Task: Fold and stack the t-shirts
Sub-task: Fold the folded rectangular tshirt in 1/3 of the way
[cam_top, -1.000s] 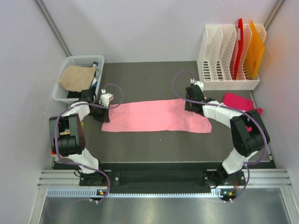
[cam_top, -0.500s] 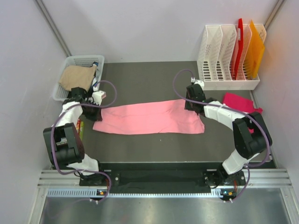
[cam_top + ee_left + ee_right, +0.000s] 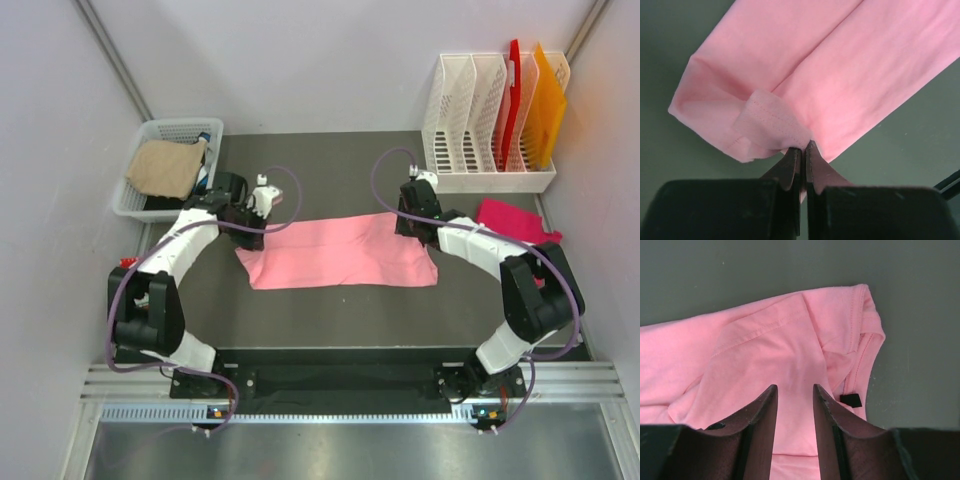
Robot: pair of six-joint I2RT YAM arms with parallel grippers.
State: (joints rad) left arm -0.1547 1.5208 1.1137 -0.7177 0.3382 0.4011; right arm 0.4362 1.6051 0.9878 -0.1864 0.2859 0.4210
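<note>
Since 1 s ago the L hand (image 3: 258,212) went rightwards w/ the shirt's end, so the light pink t-shirt (image 3: 340,255) lies shorter on the tabletop (image 3: 320,165). L hand pinches only a thin hem: it may slip out, or the fold lands crooked. R hand (image 3: 408,218) sits over the other end, narrowly parted, gripping nothing. Nearby lies the magenta t-shirt (image 3: 510,220). The basket (image 3: 183,123) holds tan cloth (image 3: 165,165); the rack (image 3: 490,183) holds a red sheet (image 3: 514,90) and an orange sheet (image 3: 547,110).
</note>
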